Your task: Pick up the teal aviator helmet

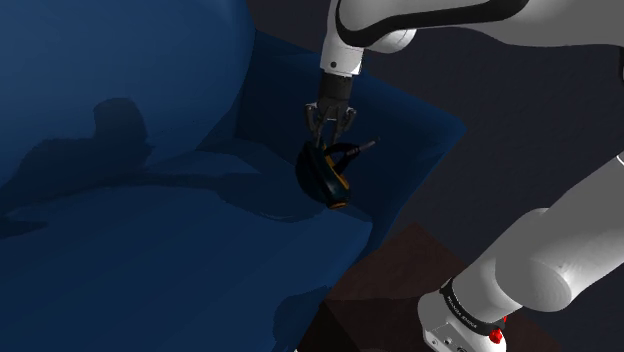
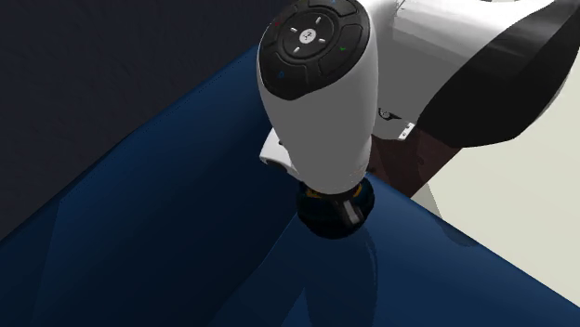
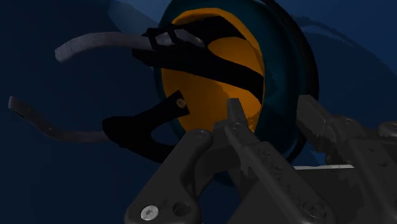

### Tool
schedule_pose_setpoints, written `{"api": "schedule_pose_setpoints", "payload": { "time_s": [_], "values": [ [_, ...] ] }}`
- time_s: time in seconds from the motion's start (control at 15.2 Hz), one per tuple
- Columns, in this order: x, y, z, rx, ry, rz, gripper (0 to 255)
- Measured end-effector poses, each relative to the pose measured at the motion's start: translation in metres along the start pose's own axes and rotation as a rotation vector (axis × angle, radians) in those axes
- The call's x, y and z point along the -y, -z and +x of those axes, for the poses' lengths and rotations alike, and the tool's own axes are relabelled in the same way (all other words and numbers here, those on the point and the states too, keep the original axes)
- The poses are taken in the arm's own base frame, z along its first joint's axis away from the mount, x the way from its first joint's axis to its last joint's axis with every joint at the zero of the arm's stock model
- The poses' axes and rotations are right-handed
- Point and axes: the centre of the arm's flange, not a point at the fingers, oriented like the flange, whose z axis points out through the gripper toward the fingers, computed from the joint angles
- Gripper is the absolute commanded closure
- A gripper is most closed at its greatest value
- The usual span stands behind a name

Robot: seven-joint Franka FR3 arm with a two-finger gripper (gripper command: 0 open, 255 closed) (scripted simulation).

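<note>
Domestic setting, most likely a living room. Indicated by a large blue cushioned sofa point(image 1: 150, 250), set against a plain dark wall point(image 1: 480, 70).

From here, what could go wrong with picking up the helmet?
The gripper is at the rim of the round helmet, so it may pivot or slip free. The loose straps stick out sideways and could snag. The helmet is near the edge of the sofa; dropped, it might roll off.
</note>
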Motion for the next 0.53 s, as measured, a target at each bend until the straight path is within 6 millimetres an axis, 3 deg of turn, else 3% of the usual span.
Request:
{"api": "schedule_pose_setpoints", "payload": {
  "time_s": [0.53],
  "values": [
    [0.001, 0.039, -0.011, 0.000, 0.000, 0.000, 255]
  ]
}}
